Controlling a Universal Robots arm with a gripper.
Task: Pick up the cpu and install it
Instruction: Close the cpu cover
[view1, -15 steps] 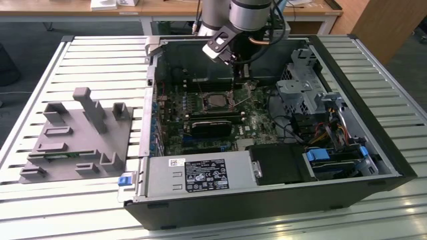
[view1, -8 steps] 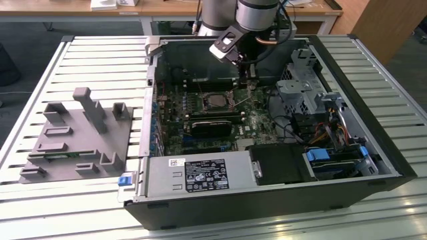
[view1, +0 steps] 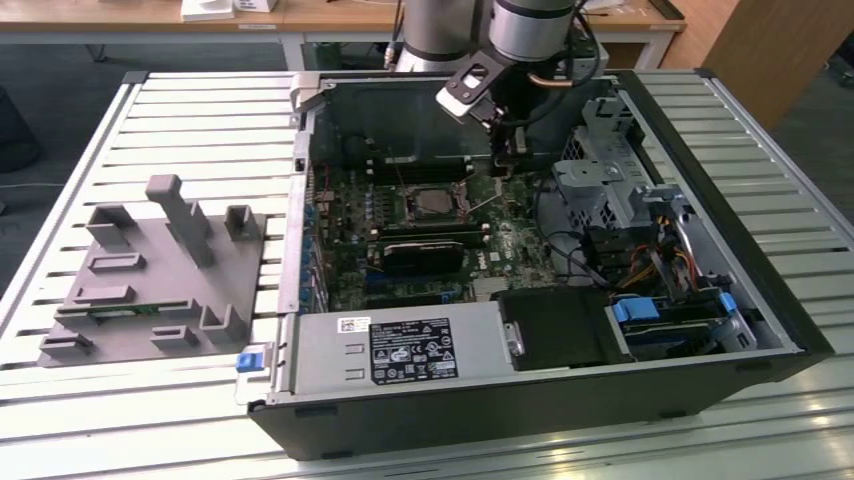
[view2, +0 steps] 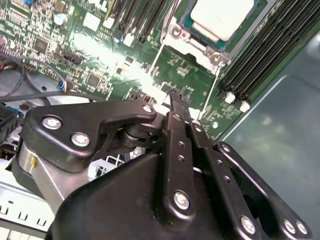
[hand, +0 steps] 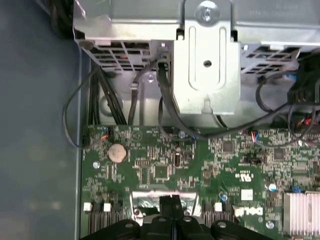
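Observation:
The cpu (view1: 430, 204) lies flat in its socket on the green motherboard inside the open computer case, its silver top (view2: 220, 17) ringed by the socket's metal frame. My gripper (view1: 502, 178) hangs just above the board, on the exterior view's right of the socket. In both wrist views its black fingers are pressed together with nothing between them, tips (view2: 175, 96) a short way from the socket's corner. A thin wire lever (view2: 209, 95) runs close by the tips; I cannot tell whether they touch it. The first wrist view has the gripper (hand: 170, 201) over the board.
A grey fixture plate (view1: 147, 280) with upright blocks lies on the slatted table at the exterior view's left. Inside the case are a black block (view1: 420, 252), memory slots (view2: 260, 55), a silver power supply (view1: 400, 350), a metal drive cage (hand: 207, 65) and loose cables (hand: 100, 100).

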